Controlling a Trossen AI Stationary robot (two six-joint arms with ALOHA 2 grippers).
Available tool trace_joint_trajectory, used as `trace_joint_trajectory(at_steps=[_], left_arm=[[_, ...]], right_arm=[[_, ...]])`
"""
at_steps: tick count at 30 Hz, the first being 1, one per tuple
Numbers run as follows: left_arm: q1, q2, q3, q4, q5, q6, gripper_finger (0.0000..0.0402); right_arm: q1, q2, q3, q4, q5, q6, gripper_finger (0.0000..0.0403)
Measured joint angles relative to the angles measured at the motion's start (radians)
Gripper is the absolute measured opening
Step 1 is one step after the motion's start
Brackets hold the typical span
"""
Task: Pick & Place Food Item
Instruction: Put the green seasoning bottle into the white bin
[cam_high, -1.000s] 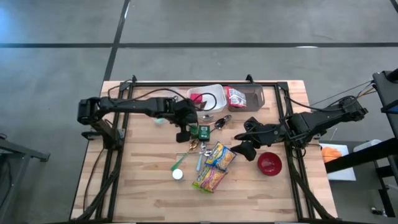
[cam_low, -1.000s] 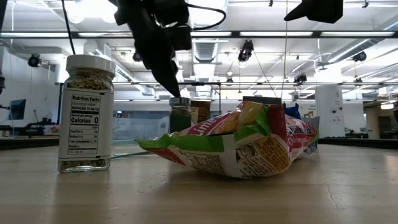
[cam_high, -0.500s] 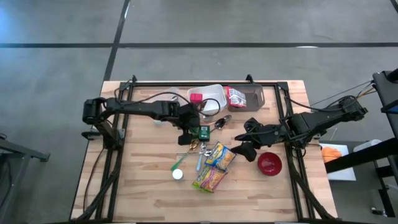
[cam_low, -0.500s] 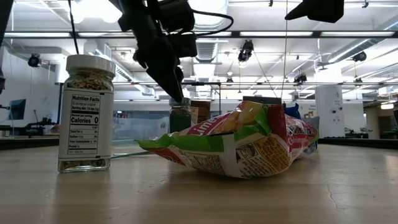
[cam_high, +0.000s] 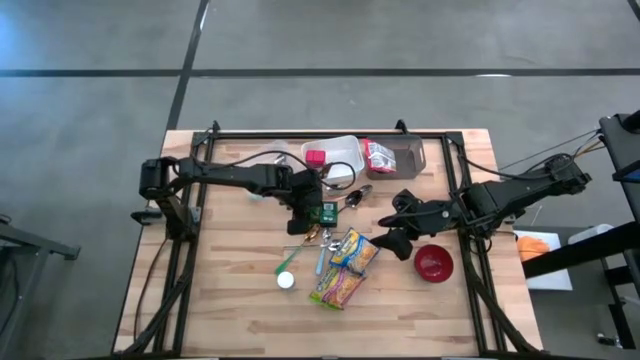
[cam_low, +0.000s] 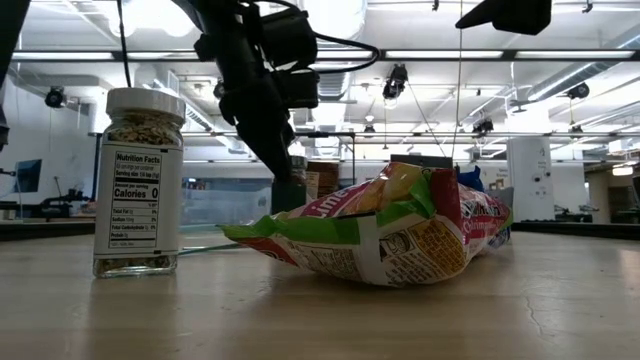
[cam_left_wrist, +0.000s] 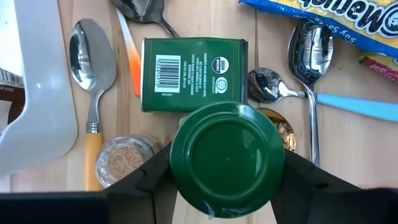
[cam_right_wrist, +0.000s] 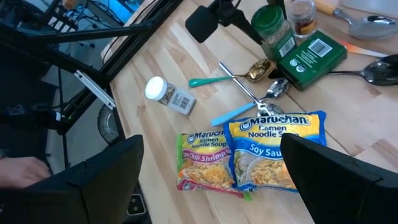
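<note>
Food item: round green-lidded jar (cam_left_wrist: 227, 158), upright on the pale wooden plank table (cam_high: 230, 280), about mid-table and slightly toward the far side.
Jar and tool: directly under the left gripper (cam_high: 305, 207), framed by it on two sides; lid facing straight up at the wrist camera.
Left gripper state: down around the jar; cannot tell whether clamped on it or just short of contact.
Just beside the jar: flat green rectangular tin (cam_left_wrist: 194, 74) lying label-up, and a small clear glass jar of brown spice (cam_left_wrist: 121, 163).
Cutlery around: yellow-handled metal spoon (cam_left_wrist: 92, 68) next to the tin; blue-handled metal spoon (cam_left_wrist: 311, 56) on the tin's other side.
Nearer and to the right: blue-and-yellow ramen packet (cam_right_wrist: 277, 149) and green-and-pink ramen packet (cam_right_wrist: 208, 163), side by side, flat.
Near left of the packets: white-capped glass seasoning shaker (cam_low: 139, 180), upright in the low view.
Far edge: white plastic tray (cam_high: 335, 155), with a dark grey rectangular tub (cam_high: 392, 155) to its right.
Right gripper (cam_high: 392, 230): spread wide, holding nothing, above the table right of the packets, well apart from the jar.
Right of the packets: red round bowl (cam_high: 433, 262), close to the right gripper.
</note>
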Motion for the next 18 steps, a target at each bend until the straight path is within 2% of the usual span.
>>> trace_joint_trajectory(at_steps=[10, 16, 18], left_arm=[[0.001, -0.029, 0.026, -0.054, -0.008, -0.078, 0.0185], [0.001, -0.115, 0.076, -0.113, -0.006, -0.078, 0.0185], [0.001, -0.146, 0.095, -0.126, 0.029, -0.078, 0.0185]], right_arm=[[-0.001, 0.037, -0.005, 0.019, 0.029, -0.013, 0.0375], [-0.014, 0.110, 0.002, 0.103, 0.046, -0.159, 0.0375], [-0.033, 0.131, 0.002, 0.141, 0.049, -0.229, 0.0375]])
